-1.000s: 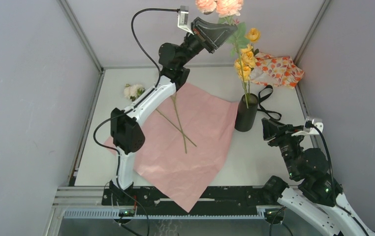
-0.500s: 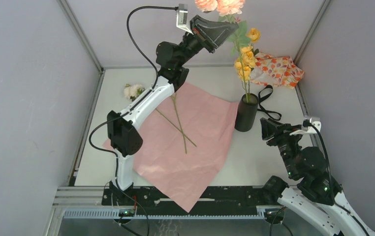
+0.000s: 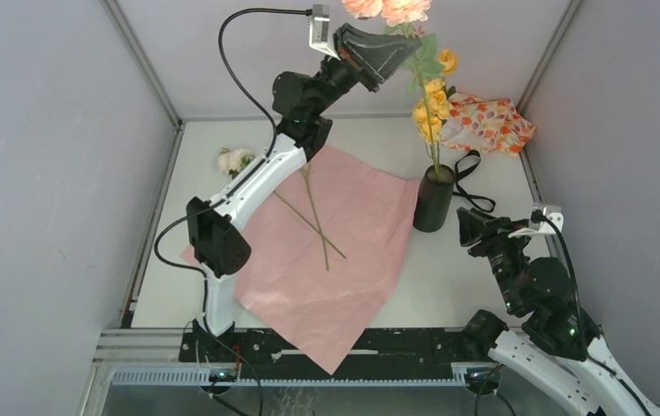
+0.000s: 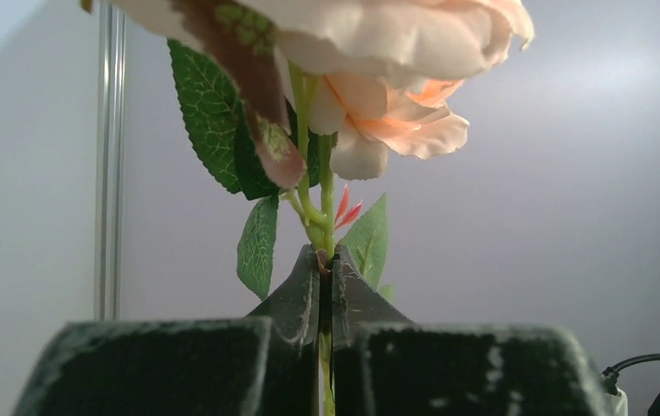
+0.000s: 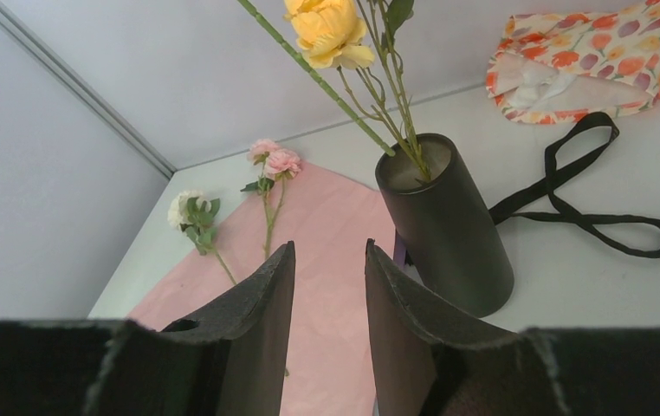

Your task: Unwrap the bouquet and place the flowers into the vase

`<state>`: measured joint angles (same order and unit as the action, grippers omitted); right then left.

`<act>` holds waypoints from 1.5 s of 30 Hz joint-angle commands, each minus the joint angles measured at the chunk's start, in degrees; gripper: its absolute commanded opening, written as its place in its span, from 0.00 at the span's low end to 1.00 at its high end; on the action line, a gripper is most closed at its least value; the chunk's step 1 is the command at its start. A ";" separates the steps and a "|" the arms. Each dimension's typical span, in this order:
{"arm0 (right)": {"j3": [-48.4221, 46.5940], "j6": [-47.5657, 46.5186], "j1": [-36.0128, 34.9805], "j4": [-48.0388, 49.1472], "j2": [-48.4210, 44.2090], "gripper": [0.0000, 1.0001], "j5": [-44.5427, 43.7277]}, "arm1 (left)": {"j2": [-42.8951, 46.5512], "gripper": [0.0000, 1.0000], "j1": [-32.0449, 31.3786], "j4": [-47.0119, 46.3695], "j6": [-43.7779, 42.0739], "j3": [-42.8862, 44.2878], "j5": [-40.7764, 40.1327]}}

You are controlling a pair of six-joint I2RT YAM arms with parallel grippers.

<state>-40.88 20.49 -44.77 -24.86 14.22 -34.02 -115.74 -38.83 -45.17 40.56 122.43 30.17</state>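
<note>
- Peach roses (image 3: 387,9): a cluster of artificial blooms held high above the table, at 12 o'clock from the vase. In the left wrist view the petals (image 4: 370,52) and green leaves fill the upper frame.
- Left gripper (image 4: 326,269): jaws pressed together on the thin green stem just under the peach roses. In the top view it (image 3: 400,39) sits at the end of the raised, outstretched arm.
- Vase (image 3: 433,201): a matte black cylinder standing upright at the 3 o'clock edge of the pink wrapping paper (image 3: 326,260). Yellow roses (image 3: 433,100) already stand in it.
- Held stem: it slants down to the vase mouth (image 5: 413,165); whether its tip is inside cannot be told.
- Right gripper (image 5: 328,251): jaws partly apart with nothing between them, raised at 5 o'clock from the vase and facing it.
- Pink roses (image 5: 275,159): they lie on the paper, their stem crossed with the cream rose's.
- Cream rose (image 3: 236,159): it lies on the table (image 3: 474,277) at 10 o'clock from the paper.
- Black ribbon (image 3: 469,178): loose, at 2 o'clock from the vase.
- Floral-print cloth (image 3: 487,121): bundled beyond the ribbon, in the far right corner.
</note>
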 commanded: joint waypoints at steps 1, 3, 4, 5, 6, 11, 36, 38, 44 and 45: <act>-1.68 -0.52 -0.27 1.30 0.98 0.44 0.46 | 1.37 0.00 -0.32 -1.24 -2.76 -3.11 -0.46; -1.36 -0.30 -0.25 1.54 0.92 0.43 0.61 | 1.57 0.00 -0.65 -1.37 -3.22 -5.59 -1.31; -1.17 -0.31 -0.24 1.65 0.90 0.44 0.69 | 1.51 0.00 -0.88 -1.33 -3.35 -6.49 -1.69; -1.06 -0.21 -0.25 1.86 0.90 0.44 0.71 | 1.39 0.00 -1.08 -1.25 -3.37 -7.28 -1.96; -1.04 -0.24 -0.24 1.96 1.02 0.44 0.79 | 1.13 0.00 -1.28 -1.17 -3.26 -7.68 -1.96; -1.02 -0.24 -0.24 2.10 1.16 0.44 0.89 | 0.69 0.04 -2.32 -0.48 -3.48 -9.78 -2.41; 0.37 1.07 -0.28 4.64 2.87 0.52 3.29 | 14.74 0.80 -4.35 7.23 -13.34 -31.67 -7.89; 0.37 0.99 -0.24 5.01 2.99 0.54 3.67 | 16.80 0.81 -4.33 7.59 -13.87 -34.57 -8.39; 0.09 0.42 -0.34 6.30 3.71 0.61 4.79 | 22.45 0.81 -4.33 9.46 -16.49 -42.98 -10.20; -0.04 0.35 -0.34 6.44 4.04 0.61 5.02 | 23.27 0.81 -4.36 9.96 -16.91 -44.26 -10.37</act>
<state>-40.62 20.95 -44.77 -21.63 16.95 -30.59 -97.65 -43.07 -35.94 26.96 81.71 21.56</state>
